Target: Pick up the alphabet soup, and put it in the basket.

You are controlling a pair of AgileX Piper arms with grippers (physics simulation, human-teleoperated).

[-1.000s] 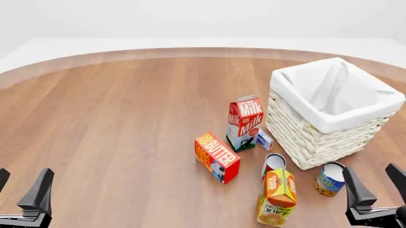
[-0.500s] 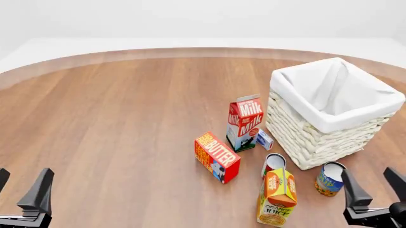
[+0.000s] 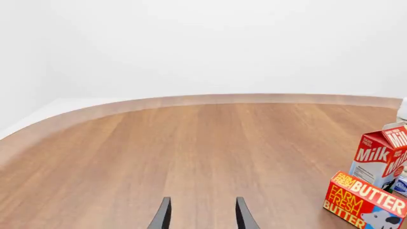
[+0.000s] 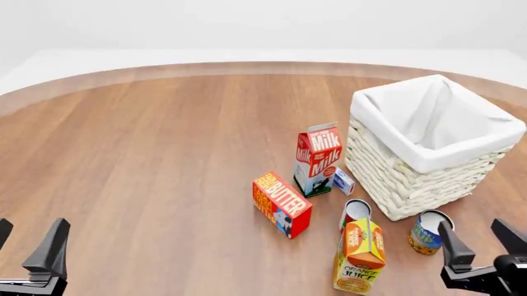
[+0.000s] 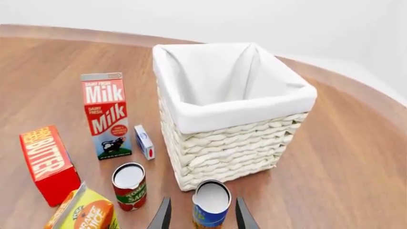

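Just ahead of the right tool (image 4: 477, 242), alphabet soup (image 4: 427, 232) stands upright
Its fingers are spread apart, soup near the basket (image 4: 428, 145) base

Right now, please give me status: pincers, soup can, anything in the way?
Both pincers open, empty: left, right. Soup can upright beside basket, lined up between right fingertips. Nothing blocking.

Left of the right gripper (image 4: 480, 237): orange juice carton (image 4: 359, 256), red-labelled can (image 4: 355, 213); farther left the butter box (image 4: 281, 204), milk carton (image 4: 317, 159), small blue-white box (image 4: 344, 181)
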